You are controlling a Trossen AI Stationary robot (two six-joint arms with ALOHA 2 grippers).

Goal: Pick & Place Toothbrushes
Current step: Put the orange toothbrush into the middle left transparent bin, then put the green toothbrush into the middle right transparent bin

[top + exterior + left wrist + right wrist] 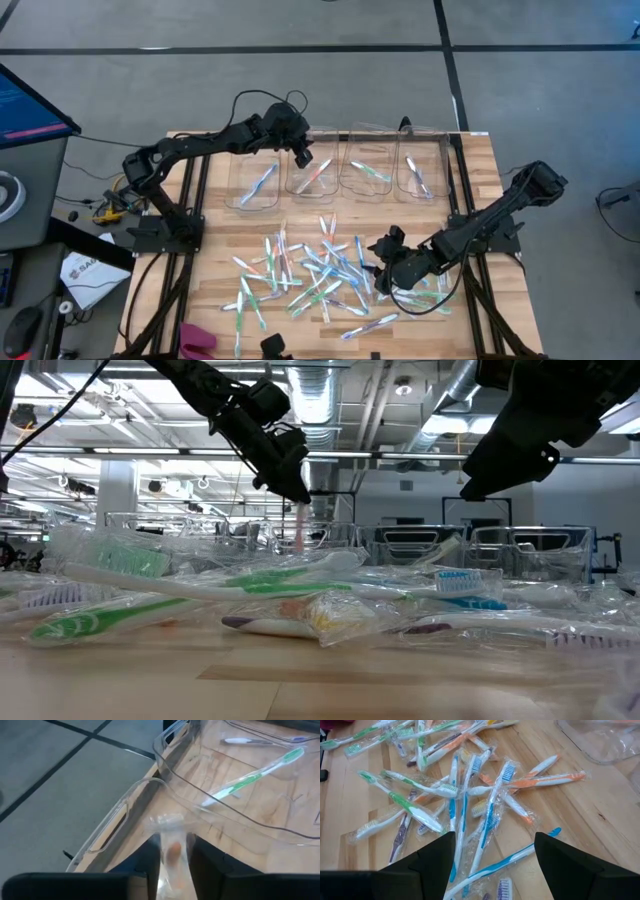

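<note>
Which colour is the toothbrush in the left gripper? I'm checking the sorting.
Orange-red, on the toothbrush between the left gripper's fingers; left wrist view.

Bright, even light falls from ceiling strip lamps (60,422) overhead, so shadows on the wooden table (475,170) are faint. At table height the arms read as dark silhouettes against that glow, and the wrapped toothbrushes (250,595) nearest the lens are soft and blurred. Glare streaks the clear bin (240,827) ahead of the left claw (172,870), whose fingers are out of focus.
</note>
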